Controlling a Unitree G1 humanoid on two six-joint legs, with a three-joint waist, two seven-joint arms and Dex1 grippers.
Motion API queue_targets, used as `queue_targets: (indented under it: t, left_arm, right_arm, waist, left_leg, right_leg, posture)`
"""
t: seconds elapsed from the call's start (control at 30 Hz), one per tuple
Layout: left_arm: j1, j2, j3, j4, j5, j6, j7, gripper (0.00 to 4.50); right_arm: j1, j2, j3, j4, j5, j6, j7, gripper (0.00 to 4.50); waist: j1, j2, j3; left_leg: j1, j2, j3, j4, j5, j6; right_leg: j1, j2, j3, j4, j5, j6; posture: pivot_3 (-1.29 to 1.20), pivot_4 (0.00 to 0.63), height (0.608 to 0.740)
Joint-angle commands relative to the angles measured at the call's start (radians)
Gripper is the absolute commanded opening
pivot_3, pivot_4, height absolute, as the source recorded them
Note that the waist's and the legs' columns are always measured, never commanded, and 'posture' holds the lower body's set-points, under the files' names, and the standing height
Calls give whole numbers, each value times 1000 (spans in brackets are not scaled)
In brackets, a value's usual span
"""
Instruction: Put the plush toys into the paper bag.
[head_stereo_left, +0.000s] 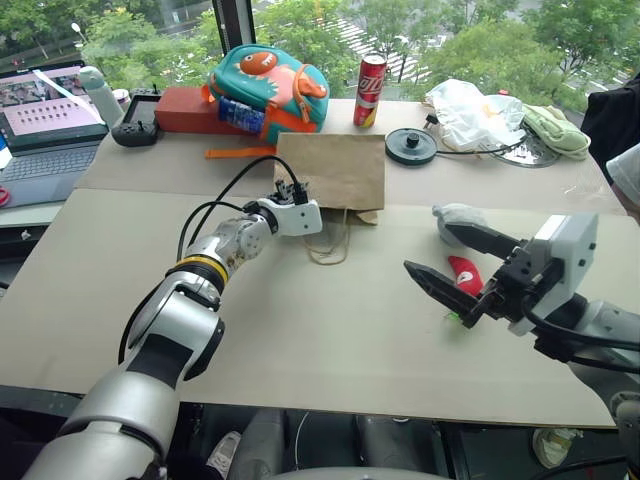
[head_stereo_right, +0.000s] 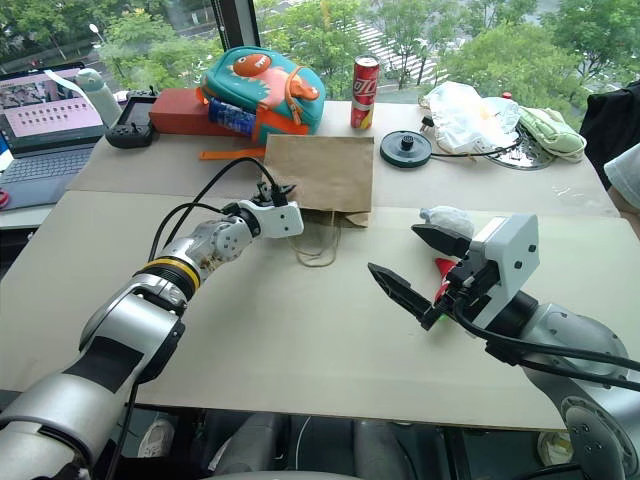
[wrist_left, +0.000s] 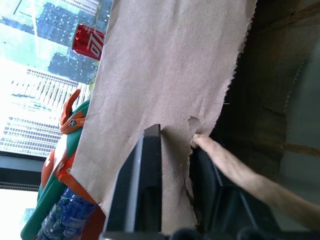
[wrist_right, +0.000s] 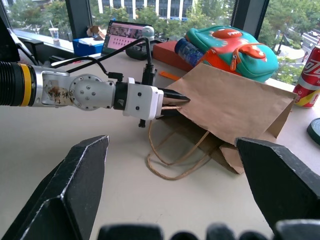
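Two soft toys wait on the table (head_stereo_left: 300, 340), near the right gripper (head_stereo_left: 455, 272). One is a pale grey toy (head_stereo_left: 455, 214) and one is a red chili toy (head_stereo_left: 464, 272) with a bit of green at its end. The right gripper hangs just over them with its jaws wide open and nothing in them.

The paper bag (head_stereo_left: 333, 168) lies flat on its side, farther back on the table, well apart from the toys. Its two thin loop handles (head_stereo_left: 327, 245) flop out toward the robot. The left gripper (wrist_right: 172, 98) has its jaws closed on the top edge of the bag, right at the mouth, pinching one layer of paper.

The toys look light and squashy. They should not slip or break, so a grab around the fat middle should work. The chili is long and thin, so pinching across its body seems best, not the little green end.

The bag is thin, light and easy to tear, and its edge looks a bit ragged where it is held. A gentle lift of that edge should open the mouth. A hard pull could rip it or drag the whole bag along.
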Motion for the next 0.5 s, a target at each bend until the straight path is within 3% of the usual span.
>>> queue_targets:
  t: [0.03,0.33,0.5]
  left_arm:
    - [-40,0,-1,-4,0,3,13,26]
    - [-56,3,21,-12,-32,-1,-48,26]
    - [-3,43,97,-112,-176,-40,-338,26]
  right_arm:
    - [-11,-5,-9,-36,18,-16,-14,4500]
    - [-23,-3,5,-39,19,-16,-37,4500]
    - [-13,-28,39,-42,-33,3,-49,4500]
  waist:
    - [0,0,0]
    - [0,0,0]
    - [-3,0,0]
  left_leg:
    - [0,0,0,0,0,0]
    - [0,0,0,0,0,0]
    - [0,0,0,0,0,0]
  right_leg:
    - [0,0,0,0,0,0]
    - [0,0,0,0,0,0]
    - [0,0,0,1,0,0]
  posture:
    - [0,150,739]
    - [0,150,739]
    - [0,150,739]
